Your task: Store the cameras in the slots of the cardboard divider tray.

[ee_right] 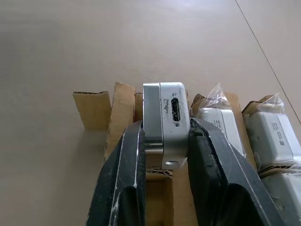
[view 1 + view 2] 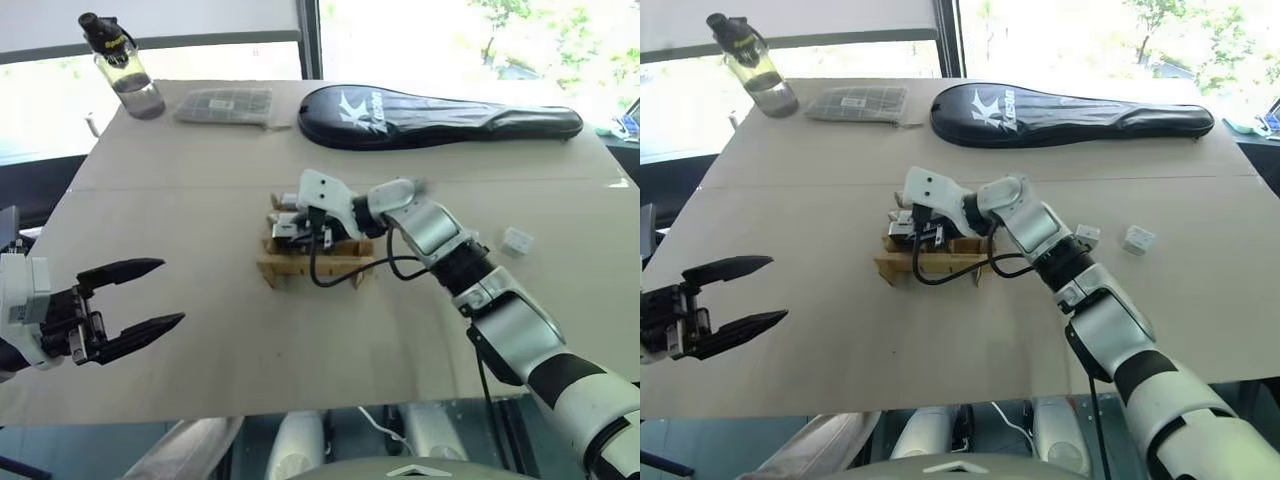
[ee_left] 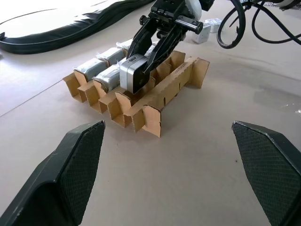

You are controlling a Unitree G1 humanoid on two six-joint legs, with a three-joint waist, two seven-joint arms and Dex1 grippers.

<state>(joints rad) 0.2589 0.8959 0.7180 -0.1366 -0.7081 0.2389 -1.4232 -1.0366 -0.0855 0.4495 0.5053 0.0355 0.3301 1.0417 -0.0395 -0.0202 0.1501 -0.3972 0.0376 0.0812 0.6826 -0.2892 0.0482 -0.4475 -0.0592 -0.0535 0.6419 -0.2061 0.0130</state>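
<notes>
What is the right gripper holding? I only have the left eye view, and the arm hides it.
Observer: The right gripper is shut on a silver camera, held on edge over the cardboard divider tray.
Operator: Is it in a slot yet?
Observer: Not seated; its lower edge is just at the slot walls.
Operator: Are the neighbouring slots filled?
Observer: Yes, bagged cameras sit in slots beside it.
Operator: And the left gripper?
Observer: The left gripper is open, well short of the tray.
</notes>
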